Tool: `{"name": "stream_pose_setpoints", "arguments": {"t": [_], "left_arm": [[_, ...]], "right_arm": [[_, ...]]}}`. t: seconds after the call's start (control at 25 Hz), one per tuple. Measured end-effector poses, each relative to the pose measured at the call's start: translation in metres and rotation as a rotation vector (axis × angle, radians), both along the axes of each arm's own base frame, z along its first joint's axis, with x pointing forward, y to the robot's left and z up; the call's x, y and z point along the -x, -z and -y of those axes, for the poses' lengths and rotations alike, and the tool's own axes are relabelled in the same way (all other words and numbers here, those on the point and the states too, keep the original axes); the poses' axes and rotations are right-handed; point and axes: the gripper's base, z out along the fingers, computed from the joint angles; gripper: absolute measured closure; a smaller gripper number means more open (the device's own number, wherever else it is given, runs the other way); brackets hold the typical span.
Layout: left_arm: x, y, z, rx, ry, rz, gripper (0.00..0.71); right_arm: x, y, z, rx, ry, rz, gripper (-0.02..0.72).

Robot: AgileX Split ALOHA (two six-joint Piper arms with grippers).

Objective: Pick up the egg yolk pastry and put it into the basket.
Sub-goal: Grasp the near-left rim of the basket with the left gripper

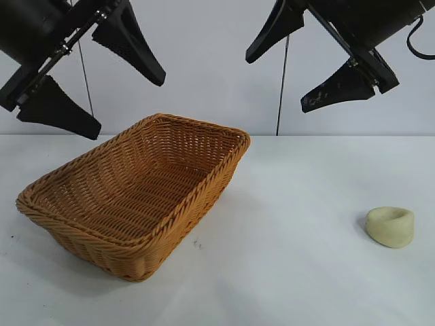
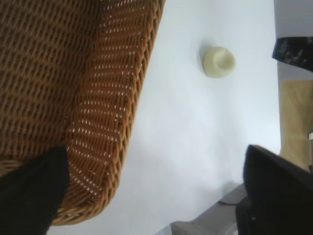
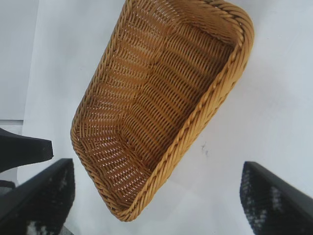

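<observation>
The egg yolk pastry point(image 1: 390, 226) is a small pale cream-yellow puck with a dented top, lying on the white table at the right; it also shows in the left wrist view point(image 2: 219, 61). The basket point(image 1: 136, 193) is a large orange-brown wicker rectangle at the left, empty inside, seen too in the left wrist view point(image 2: 105, 122) and the right wrist view point(image 3: 161, 103). My left gripper point(image 1: 92, 76) hangs open high above the basket's far left. My right gripper point(image 1: 293, 71) hangs open high above the table, between basket and pastry. Both are empty.
A white table point(image 1: 292, 258) carries both things, with a pale wall behind. A small dark speck point(image 1: 197, 242) marks the table by the basket's near corner. Bare tabletop lies between the basket and the pastry.
</observation>
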Motion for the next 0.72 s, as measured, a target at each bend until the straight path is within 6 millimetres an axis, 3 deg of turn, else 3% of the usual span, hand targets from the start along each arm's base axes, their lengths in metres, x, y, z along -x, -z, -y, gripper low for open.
{"name": "stream_pose_setpoints", "arguments": {"t": [0.16,0.36,0.48,0.72], "left_arm": [[0.016,-0.025,-0.007,0.021,-0.096,0.009,0.018],[0.029,-0.040,-0.013,0.040,-0.216,-0.037,0.018],[0.035,-0.039,-0.020,0.007,-0.300,-0.069,0.018],[0.058,-0.014,-0.032,-0.018,-0.474,-0.200,0.018]], "right_arm": [[0.000,0.000,0.000,-0.001,0.000,0.000,0.049],[0.000,0.000,0.000,-0.001,0.000,0.000,0.049],[0.000,0.000,0.000,-0.001,0.000,0.000,0.049],[0.000,0.000,0.000,-0.001,0.000,0.000,0.049]]}}
